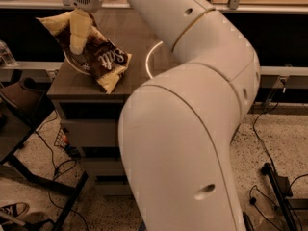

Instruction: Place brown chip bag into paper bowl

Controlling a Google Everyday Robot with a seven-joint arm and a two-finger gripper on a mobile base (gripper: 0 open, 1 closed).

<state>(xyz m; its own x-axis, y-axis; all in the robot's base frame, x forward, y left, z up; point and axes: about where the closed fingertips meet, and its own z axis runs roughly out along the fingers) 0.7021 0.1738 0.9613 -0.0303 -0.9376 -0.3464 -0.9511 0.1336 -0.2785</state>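
Fingers: my fingers (77,42) are wide open, at the bag (103,59) near its upper-left end.
Bag axis: runs from my fingers down-right, across the bowl (72,65).
Far end: seems to rest on the tabletop (134,32).

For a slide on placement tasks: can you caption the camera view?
Gripper at the brown chip bag, which lies across the paper bowl on a cabinet.
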